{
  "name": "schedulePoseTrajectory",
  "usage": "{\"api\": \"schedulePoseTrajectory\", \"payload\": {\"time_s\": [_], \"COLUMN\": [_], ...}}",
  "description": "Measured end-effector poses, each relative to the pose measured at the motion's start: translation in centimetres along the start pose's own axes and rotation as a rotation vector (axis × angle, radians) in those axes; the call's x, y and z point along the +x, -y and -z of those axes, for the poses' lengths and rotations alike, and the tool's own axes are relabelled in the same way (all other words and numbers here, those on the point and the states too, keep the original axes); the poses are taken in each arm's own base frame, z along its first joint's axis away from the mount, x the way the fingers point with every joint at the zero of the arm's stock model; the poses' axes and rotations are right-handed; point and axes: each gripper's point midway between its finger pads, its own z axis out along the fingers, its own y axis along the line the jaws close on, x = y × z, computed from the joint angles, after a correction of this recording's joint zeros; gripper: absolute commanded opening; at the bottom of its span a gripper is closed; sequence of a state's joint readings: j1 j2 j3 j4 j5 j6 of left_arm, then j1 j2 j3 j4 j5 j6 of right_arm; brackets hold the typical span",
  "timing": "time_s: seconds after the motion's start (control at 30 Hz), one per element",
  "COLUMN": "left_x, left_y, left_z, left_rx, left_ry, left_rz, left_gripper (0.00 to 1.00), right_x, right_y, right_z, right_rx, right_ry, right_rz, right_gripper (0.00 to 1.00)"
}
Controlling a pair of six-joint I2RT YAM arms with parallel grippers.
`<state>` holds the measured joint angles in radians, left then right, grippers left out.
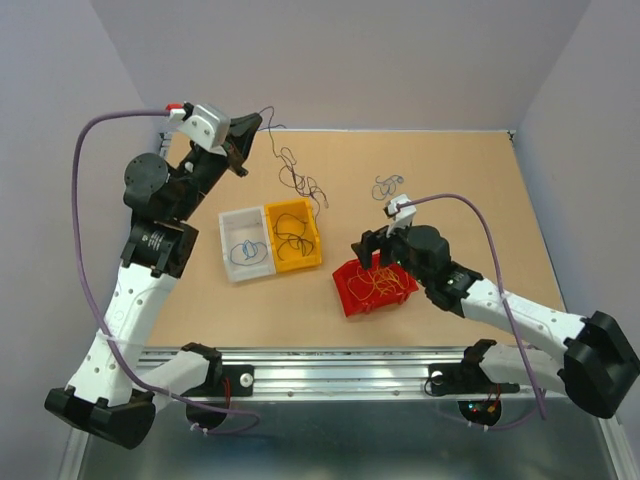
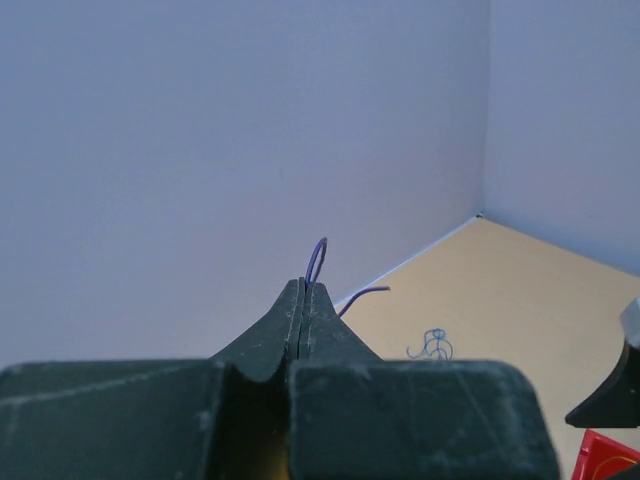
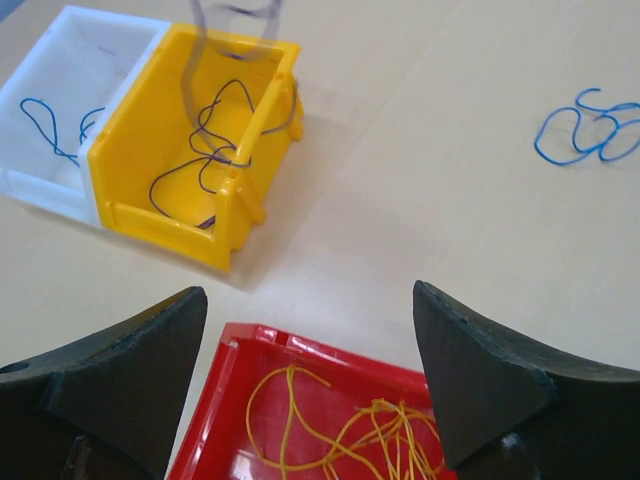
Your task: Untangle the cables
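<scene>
My left gripper [image 1: 248,126] is raised at the back left, shut on a thin dark cable [image 1: 290,170] that trails down towards the yellow bin [image 1: 313,248]. In the left wrist view the pressed jaws [image 2: 304,288] pinch this cable [image 2: 318,258]. My right gripper [image 1: 374,250] is open and empty above the red bin [image 1: 346,296], which holds yellow-orange cables [image 3: 345,432]. Its fingers [image 3: 480,380] stand wide apart, and the gripper [image 3: 305,345] shows in the right wrist view. A small blue cable [image 1: 388,185] lies loose on the table, also in the right wrist view [image 3: 590,132].
A white bin [image 1: 230,222] holding a blue cable [image 1: 248,250] adjoins the yellow bin, which holds dark cables [image 3: 215,150]. Walls enclose the table at the back and sides. A metal rail [image 1: 330,375] runs along the near edge.
</scene>
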<state>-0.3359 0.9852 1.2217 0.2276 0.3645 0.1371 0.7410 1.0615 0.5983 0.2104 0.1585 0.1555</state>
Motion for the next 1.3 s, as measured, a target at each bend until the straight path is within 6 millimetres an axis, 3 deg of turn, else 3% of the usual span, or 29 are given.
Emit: {"api": "schedulePoseTrajectory", "payload": {"time_s": [0.1,0.27,0.43,0.53,0.67,0.8,0.93,1.1,1.3], "left_x": [-2.5,-3.9,-3.0,-1.2,0.9,2.1,1.1,0.9,3.8], "left_y": [-0.5,0.0,0.7,1.0,1.5,1.8,1.8,2.4,2.3], "left_z": [-1.2,-1.7,-2.7,-3.5,-3.5,-3.2,-2.7,-0.7,-0.1], "left_rx": [0.002,0.044,0.099,0.123,0.139,0.142,0.135,0.134,0.123], "left_ry": [0.024,0.03,0.005,-0.034,-0.062,-0.084,-0.06,-0.046,-0.11], "left_rz": [-0.008,-0.007,0.016,0.044,0.086,0.111,0.102,0.084,0.058], "left_gripper": [0.0,0.0,0.0,0.0,0.0,0.0,0.0,0.0,0.0], "right_x": [0.5,1.2,-1.7,-3.6,-4.4,-3.6,-2.5,-1.7,-1.1], "right_y": [-0.6,-1.8,-5.0,-6.7,-8.3,-8.9,-9.3,-9.7,-8.7], "right_z": [-1.9,-5.4,-9.3,-10.0,-10.3,-11.1,-11.6,-11.8,-11.7], "right_rx": [-0.03,-0.097,-0.232,-0.31,-0.391,-0.422,-0.453,-0.478,-0.424], "right_ry": [0.012,0.037,0.125,0.195,0.243,0.229,0.21,0.192,0.191], "right_rz": [0.025,0.112,0.175,0.187,0.197,0.2,0.199,0.184,0.151], "right_gripper": [0.92,0.93,0.93,0.93,0.93,0.92,0.9,0.87,0.87]}}
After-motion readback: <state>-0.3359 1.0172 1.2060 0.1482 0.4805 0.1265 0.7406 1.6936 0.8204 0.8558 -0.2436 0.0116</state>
